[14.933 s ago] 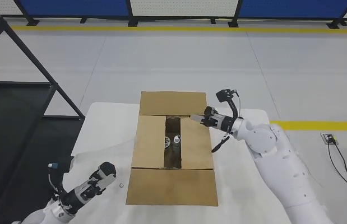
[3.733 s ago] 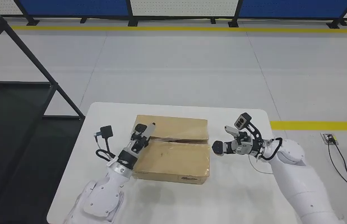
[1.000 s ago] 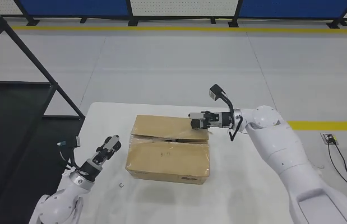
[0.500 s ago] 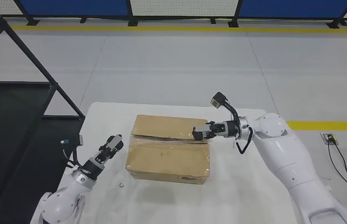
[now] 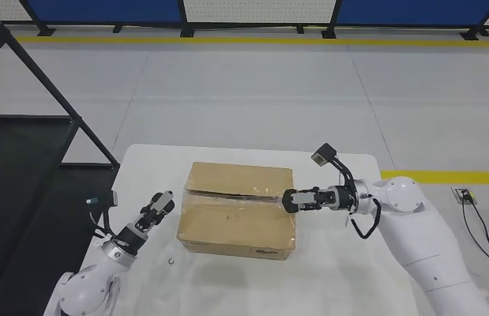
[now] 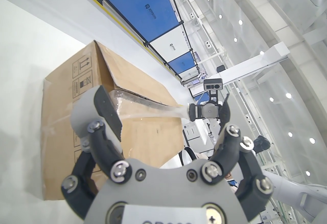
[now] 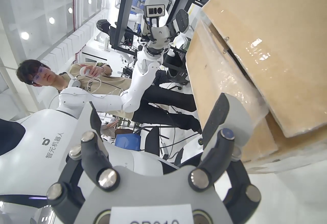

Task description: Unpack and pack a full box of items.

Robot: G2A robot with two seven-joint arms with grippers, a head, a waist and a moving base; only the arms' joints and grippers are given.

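A brown cardboard box lies in the middle of the white table, its top flaps down. A strip of clear tape runs along the seam between them, and the far flap stands slightly raised. My right gripper is open at the right end of that seam. In the right wrist view one finger rests by the box corner and its tape. My left gripper is open, a little to the left of the box. In the left wrist view the box and tape lie beyond the left gripper.
A small ring-like object lies on the table near the box's front left corner. A black metal frame stands off the table's left side. Bare table lies in front of the box and to its right.
My right gripper has slid from over the far flap to the right end of the seam, the arm drawing back to the right. The left arm has shifted and risen a little.
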